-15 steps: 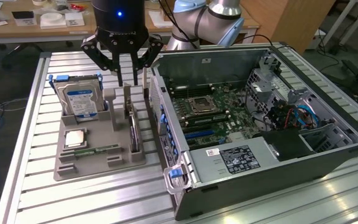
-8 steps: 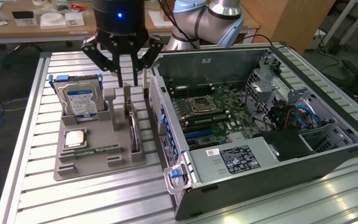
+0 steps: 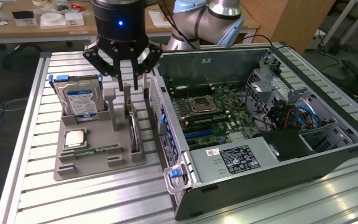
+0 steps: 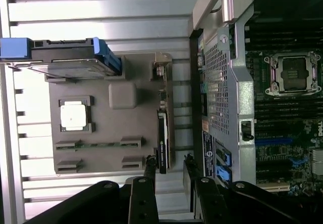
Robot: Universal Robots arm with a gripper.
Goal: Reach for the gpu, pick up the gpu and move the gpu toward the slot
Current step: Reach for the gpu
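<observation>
The gripper (image 3: 135, 85) hangs with fingers spread, holding nothing, above the far end of the gpu (image 3: 134, 134), which stands on edge at the exterior view's right of the grey holder (image 3: 82, 169). Its long axis runs far-to-near, apparently along the finger gap.

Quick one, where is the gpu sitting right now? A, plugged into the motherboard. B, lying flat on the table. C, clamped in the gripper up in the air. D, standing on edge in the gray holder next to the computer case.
D: the gpu stands edge-on in the gray holder, with the open gripper above it, not gripping it.
</observation>
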